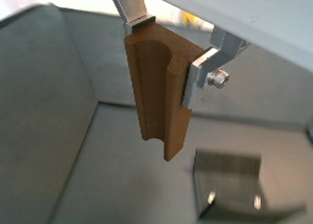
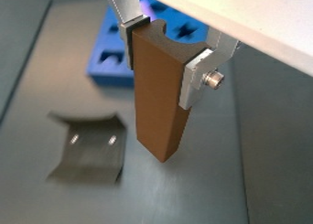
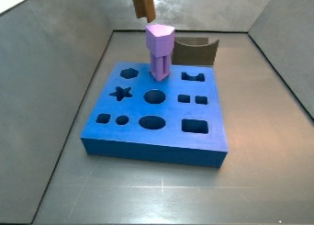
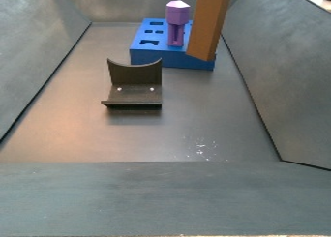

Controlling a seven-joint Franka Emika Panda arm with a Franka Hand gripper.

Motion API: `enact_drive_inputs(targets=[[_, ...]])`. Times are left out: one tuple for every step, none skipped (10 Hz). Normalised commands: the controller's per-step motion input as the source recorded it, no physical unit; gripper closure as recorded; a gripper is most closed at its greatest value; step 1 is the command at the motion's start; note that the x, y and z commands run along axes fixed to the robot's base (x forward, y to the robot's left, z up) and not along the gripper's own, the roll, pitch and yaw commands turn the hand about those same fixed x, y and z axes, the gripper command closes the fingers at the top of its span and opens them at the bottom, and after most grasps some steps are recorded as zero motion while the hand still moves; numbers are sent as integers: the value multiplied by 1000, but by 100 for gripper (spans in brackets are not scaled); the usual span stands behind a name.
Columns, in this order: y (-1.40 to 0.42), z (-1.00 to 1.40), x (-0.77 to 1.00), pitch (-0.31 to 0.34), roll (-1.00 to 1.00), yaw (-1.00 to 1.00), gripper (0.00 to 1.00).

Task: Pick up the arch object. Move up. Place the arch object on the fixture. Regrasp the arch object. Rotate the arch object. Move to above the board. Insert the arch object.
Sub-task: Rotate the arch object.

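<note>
my gripper (image 1: 171,49) is up in the air, its two silver fingers (image 2: 197,74) pinching the upper end of the arch (image 1: 159,95). the arch hangs upright from them, long axis vertical, its lower end free and clear of the floor. in a wrist view a shallow groove runs down one long face; in the other it shows a plain flat brown side (image 2: 159,95).

in a side view the arch (image 4: 210,26) is a tall brown bar at about 1 o'clock from the fixture (image 4: 134,84), in front of the board (image 4: 173,44), which it partly covers, and beside the purple peg. i cannot tell from there how high it is. in another side view only its lower tip (image 3: 143,3) shows at the top edge, at 11 o'clock from the peg (image 3: 160,50).

the fixture stands on the grey floor with its scooped top empty, just beyond the board's far edge (image 3: 194,51). in both wrist views it lies below the arch and to one side, apart from it (image 1: 232,180) (image 2: 90,147). the board (image 3: 157,112) lies flat, the peg standing in it near the far edge.
</note>
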Motion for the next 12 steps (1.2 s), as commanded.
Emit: enact_drive_inputs(targets=[[22,38,29,487,-744,-723,100],[12,30,67,377,-449,-400,100],[9,6,75,282,-292,-235,100],[28,0,45,28,-29,-1000,100],[28,18,23,21,-26,-1000,100],[26,17,8,22,-28,-1000,100],[25,12,7,24,-29,-1000,100],[25,10,7,25,-31,-1000,100],[25,9,6,26,-32,-1000,100],[24,8,6,29,-35,-1000,100],[24,7,6,30,-36,-1000,100],[24,7,6,32,-39,-1000,100]])
